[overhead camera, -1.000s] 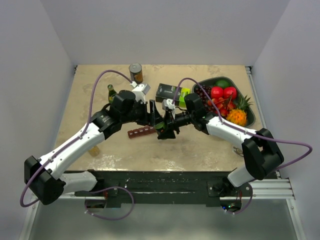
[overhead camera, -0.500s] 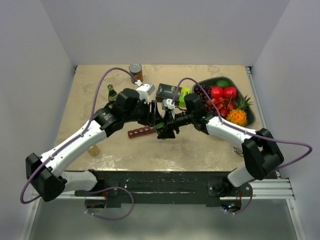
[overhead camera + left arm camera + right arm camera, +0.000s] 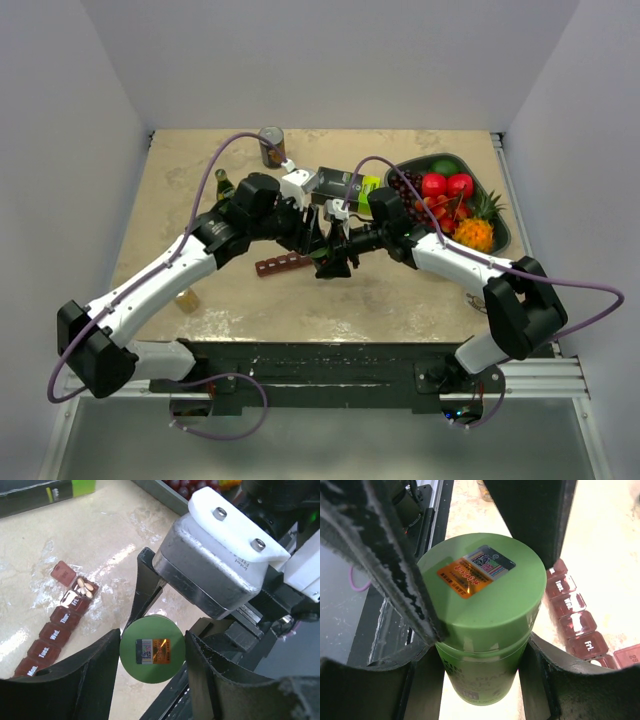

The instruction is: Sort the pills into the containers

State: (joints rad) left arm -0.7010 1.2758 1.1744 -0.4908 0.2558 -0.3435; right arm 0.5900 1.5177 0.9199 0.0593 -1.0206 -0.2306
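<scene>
Maroon plastic pill strip [image 3: 283,264], long and narrow, a single row of small square lidded compartments marked with day names, lay flat on the beige stone-patterned tabletop [image 3: 400,300]. Lids from Mon. to Fri. were closed; the next compartment along stood open, its lid folded back, and held a few pale oblong pills [image 3: 85,586]. Green cylindrical plastic bottle [image 3: 481,680], topped by a green round cap [image 3: 152,647] bearing an orange-and-white printed sticker, was held just beside the strip's right end; whether it touched the tabletop could not be told. Left gripper [image 3: 152,639]: both black fingers pressed against opposite sides of the cap, pinching it. Right gripper [image 3: 479,655]: fingers closed on the bottle's body below the cap, one on each side. Black-and-lime rectangular box [image 3: 345,186] lay beyond the strip, toward the back and slightly right. Dark oval tray [image 3: 504,228] of red, orange and green fruit sat well to the strip's right. Brown-labelled metal can [image 3: 271,146] stood well behind the strip, at the far edge. Small green glass bottle [image 3: 224,185] stood behind and left of the strip. Small amber object [image 3: 186,300], too small to identify, lay left of the strip toward the near edge.
</scene>
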